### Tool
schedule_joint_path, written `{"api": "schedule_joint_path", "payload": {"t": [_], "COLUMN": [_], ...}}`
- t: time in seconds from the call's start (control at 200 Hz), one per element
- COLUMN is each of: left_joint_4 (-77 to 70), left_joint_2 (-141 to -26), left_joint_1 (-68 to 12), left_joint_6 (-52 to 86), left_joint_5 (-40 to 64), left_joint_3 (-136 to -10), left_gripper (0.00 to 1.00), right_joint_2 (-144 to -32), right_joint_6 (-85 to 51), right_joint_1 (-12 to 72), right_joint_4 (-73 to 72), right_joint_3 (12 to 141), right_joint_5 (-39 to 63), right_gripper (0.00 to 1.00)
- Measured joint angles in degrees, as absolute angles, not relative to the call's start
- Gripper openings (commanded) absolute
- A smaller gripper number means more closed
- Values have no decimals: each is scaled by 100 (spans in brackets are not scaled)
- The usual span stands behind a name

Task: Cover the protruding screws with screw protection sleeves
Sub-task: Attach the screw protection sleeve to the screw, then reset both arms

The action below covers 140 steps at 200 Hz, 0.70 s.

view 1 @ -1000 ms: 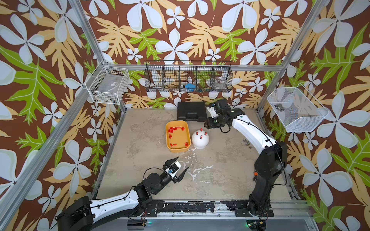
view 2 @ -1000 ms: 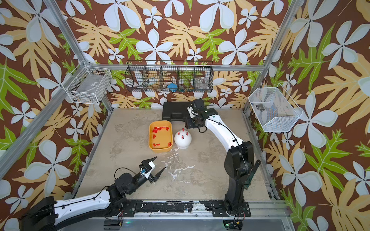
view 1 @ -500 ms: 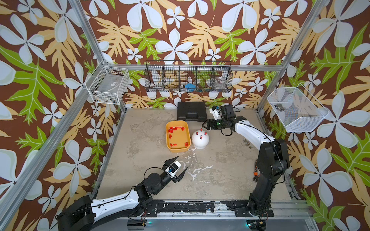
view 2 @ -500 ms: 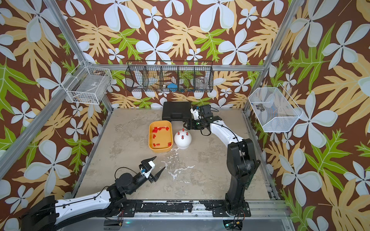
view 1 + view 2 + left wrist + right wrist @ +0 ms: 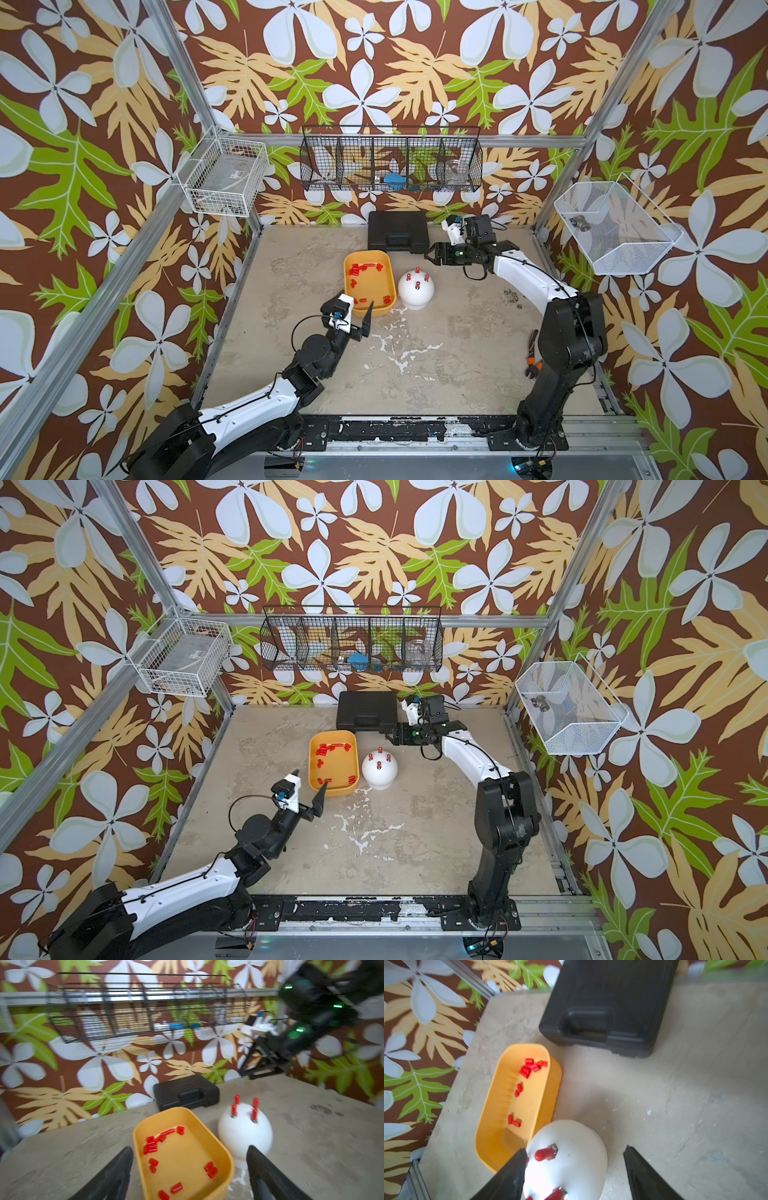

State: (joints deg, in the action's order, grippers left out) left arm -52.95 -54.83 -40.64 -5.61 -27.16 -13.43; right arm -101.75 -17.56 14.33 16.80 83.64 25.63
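Observation:
A white dome [image 5: 416,293] stands mid-table beside a yellow tray [image 5: 388,305] holding several loose red screw protection sleeves [image 5: 151,1146]. The protruding screws [image 5: 554,1148] on the dome show metal only at their bases. Each wears a red sleeve [image 5: 254,1114] in the left wrist view. My left gripper [image 5: 309,782] is open at the tray's near end, nothing between its fingers [image 5: 116,1169]. My right gripper [image 5: 430,256] hovers open and empty just behind and right of the dome. In the right wrist view the dome [image 5: 571,1167] sits between its fingertips [image 5: 517,1165].
A closed black case [image 5: 398,237] lies behind the tray at the back wall. A black wire basket [image 5: 390,164] hangs on the back wall. White wire baskets hang on the left [image 5: 222,183] and right [image 5: 615,228] walls. White flakes [image 5: 399,353] mark the table's front.
My left gripper has moved from the table's front up to the tray's near end and opened wider. My right gripper has levelled out beside the dome and opened a little.

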Motion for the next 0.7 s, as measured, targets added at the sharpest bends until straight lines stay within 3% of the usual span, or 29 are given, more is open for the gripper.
{"api": "schedule_joint_path", "payload": {"t": [0.14,0.16,0.175,0.32,0.485,0.601,0.701], "left_joint_4": [-5459,-5448,-5443,-5830,-5935,-6095,-6482], "left_joint_2": [-5909,-5970,-6001,-6302,-7347,-7826,-8090], "left_joint_1": [-3301,-3194,-3114,-2285,-1732,-1623,-1278], "left_joint_6": [-311,-307,-287,-183,-226,-303,-150], "left_joint_5": [-3889,-4062,-4160,-4617,-4436,-4051,-3627], "left_joint_3": [-1494,-1472,-1446,-751,-980,-1247,-1168], "left_gripper": [97,97,97,99,99,96,96], "right_joint_2": [-8718,-8560,-8401,-7459,-7540,-8149,-8525], "right_joint_6": [-1944,-1944,-1922,-1299,-864,-517,-410], "right_joint_1": [1323,1323,1319,1302,1127,1055,753], "right_joint_4": [-156,-454,-718,-2617,-3544,-3994,-4427], "right_joint_3": [6447,6128,5798,3205,2827,2598,2427], "right_joint_5": [1068,847,637,-1201,-3205,-3542,-3212], "right_gripper": [78,96,100,100,100,100,100]}}
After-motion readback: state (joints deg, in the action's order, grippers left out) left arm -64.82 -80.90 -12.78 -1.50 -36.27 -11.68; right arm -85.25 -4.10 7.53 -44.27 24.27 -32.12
